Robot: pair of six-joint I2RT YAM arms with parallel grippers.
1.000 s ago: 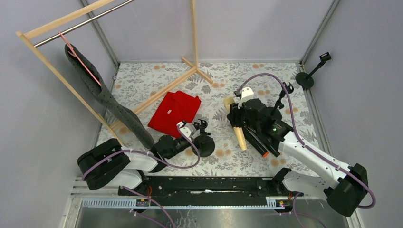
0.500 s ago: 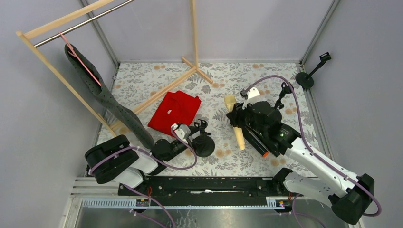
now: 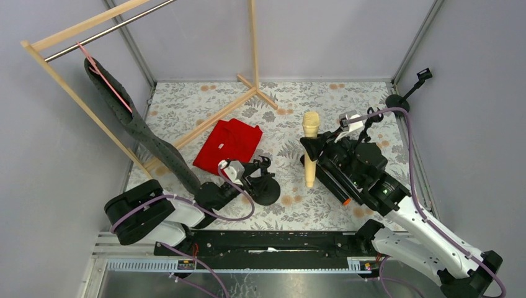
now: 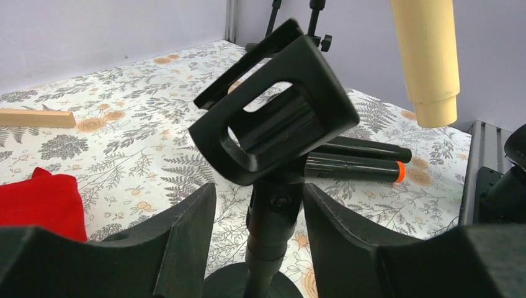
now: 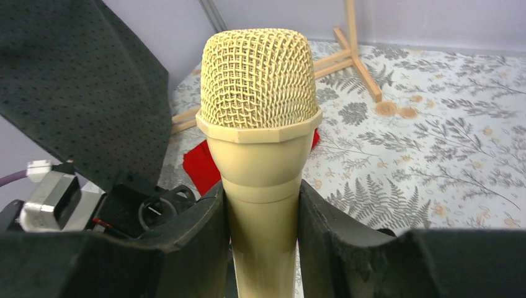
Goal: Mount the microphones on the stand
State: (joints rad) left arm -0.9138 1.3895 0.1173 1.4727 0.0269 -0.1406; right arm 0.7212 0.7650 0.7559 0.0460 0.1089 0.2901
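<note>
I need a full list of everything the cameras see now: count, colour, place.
cream microphone: one, cream, held off the table in the right pincer
black microphones: two, black, one with an orange tip, lying under the right arm
stands: three, black, one at the left pincer, two at the back right
red cloth: one, red, middle of the table
garment: one, dark grey, hanging on the rack
rack: one, pale wood, back left
table cover: one, flowered
left pincer: one, black, open around the near stand's pole
right pincer: one, black, shut on the cream microphone
</note>
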